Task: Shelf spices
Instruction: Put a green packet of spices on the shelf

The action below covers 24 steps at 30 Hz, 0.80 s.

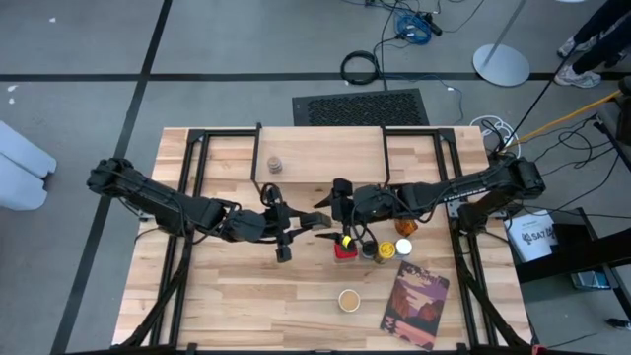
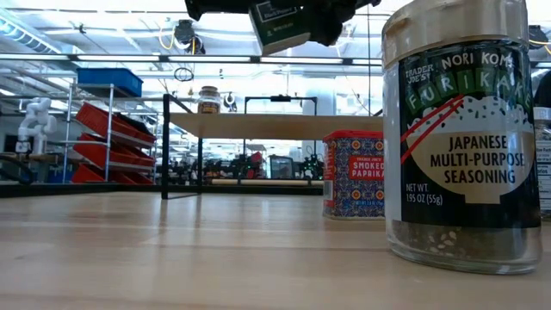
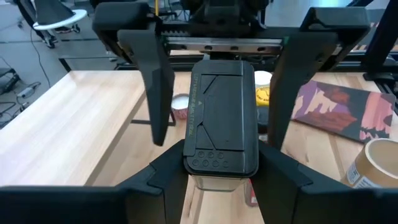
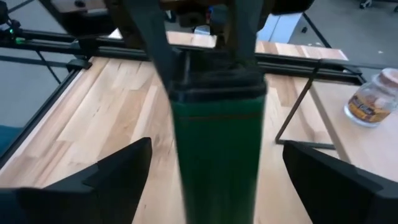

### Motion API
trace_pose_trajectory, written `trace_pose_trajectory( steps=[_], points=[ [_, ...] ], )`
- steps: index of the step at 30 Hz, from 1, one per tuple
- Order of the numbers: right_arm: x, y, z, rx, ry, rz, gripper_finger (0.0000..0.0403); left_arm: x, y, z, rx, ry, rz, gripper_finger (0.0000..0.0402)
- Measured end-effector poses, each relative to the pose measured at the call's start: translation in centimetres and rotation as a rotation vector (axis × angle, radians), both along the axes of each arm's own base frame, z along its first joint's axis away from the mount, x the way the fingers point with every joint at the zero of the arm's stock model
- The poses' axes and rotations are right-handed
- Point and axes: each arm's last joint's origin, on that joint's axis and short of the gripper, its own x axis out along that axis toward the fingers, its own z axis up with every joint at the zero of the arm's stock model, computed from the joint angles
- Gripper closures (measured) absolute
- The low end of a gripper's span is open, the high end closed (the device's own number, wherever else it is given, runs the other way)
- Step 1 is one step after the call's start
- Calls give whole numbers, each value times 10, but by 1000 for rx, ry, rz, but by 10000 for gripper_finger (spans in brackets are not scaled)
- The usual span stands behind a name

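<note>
My left gripper [image 3: 221, 167] is shut on a green spice tin with a black lid [image 3: 219, 112], held in the air over the table's middle [image 1: 324, 217]. My right gripper [image 4: 216, 158] is open. Its fingers [image 3: 153, 81] stand one on each side of the tin without touching it. One small jar [image 1: 275, 165] stands on the shelf [image 2: 258, 126] at the far middle. Several more spices [image 1: 370, 248] stand on the table below the grippers, and a tan-topped jar [image 1: 348, 299] stands nearer the front edge. My left gripper pinches the tin between its two fingers [image 3: 166, 163] at the black lid's two long sides [image 3: 194, 158], at the lid's end nearest the wrist. The fingers come from the table's left, slanting a little down. The tin hangs roughly on its side, lid toward my left gripper, clear of the table.
A reddish picture-covered book [image 1: 414, 304] lies near the front right. In the low view a red smoked paprika tin [image 2: 353, 172] and a tall furikake jar [image 2: 461, 138] stand on the table. Black frame rails [image 1: 187, 247] run along both table sides.
</note>
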Motion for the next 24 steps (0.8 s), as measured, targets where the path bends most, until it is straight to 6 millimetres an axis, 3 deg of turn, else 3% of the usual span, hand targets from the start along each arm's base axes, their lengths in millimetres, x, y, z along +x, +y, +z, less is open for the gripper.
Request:
trace_pose_trajectory(
  steps=[14, 24],
  points=[
    [2, -1, -1, -4, -4, 8, 208, 0, 0, 0, 20, 8, -10, 242],
    [2, -1, -1, -19, -6, 17, 270, 0, 0, 0, 19, 9, -10, 242]
  ],
)
